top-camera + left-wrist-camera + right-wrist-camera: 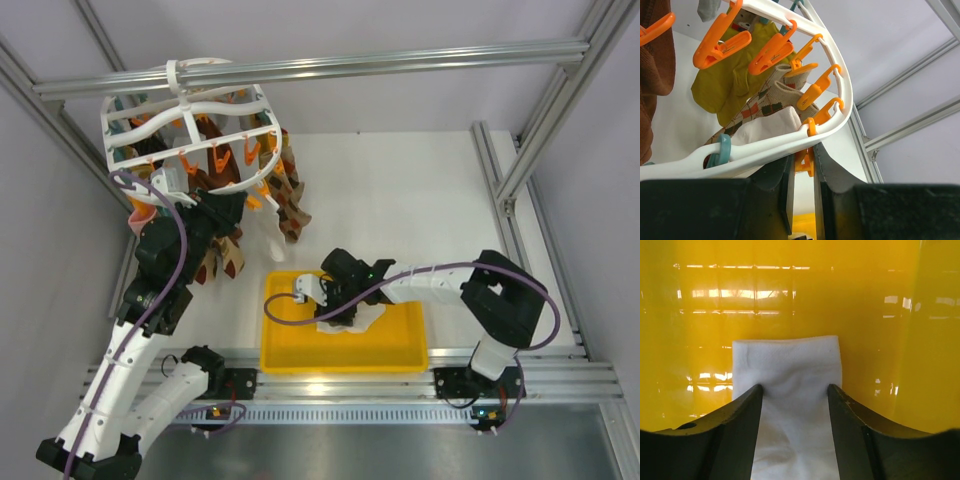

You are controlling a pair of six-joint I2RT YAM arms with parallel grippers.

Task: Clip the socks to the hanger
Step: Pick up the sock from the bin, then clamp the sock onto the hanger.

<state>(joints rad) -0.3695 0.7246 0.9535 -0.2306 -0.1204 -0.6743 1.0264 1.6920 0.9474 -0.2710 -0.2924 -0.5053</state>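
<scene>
Down in the yellow tray, at the near edge of the bench, lies a white sock — the one not yet hung. The right jaws stand apart and straddle it from above. One tip presses the cloth at each side, and the sock's squared-off end reaches a little past them toward the tray's left wall. Its long axis runs in line with the jaws' reach, back under the wrist, so they would shut across its narrow width, not along its length. That is the relation the coming pick turns on: a squeeze where they stand should gather a fold of cloth near that end, likely the handiest end to offer a clip.

Up at the left, the hanger hangs from the frame rail, well apart from the tray. The left jaws are close together at its lower rim with an orange clip between them. They seem to be clamped on it, though the wrist view is cramped and the contact is partly hidden. Just beside that clip a second white sock hangs from the rim, next to patterned socks.

The right jaws are plainly the nearer to the tray sock, while the left jaws are placed to work the clip. To reach it, the sock would have to travel up and leftward.
</scene>
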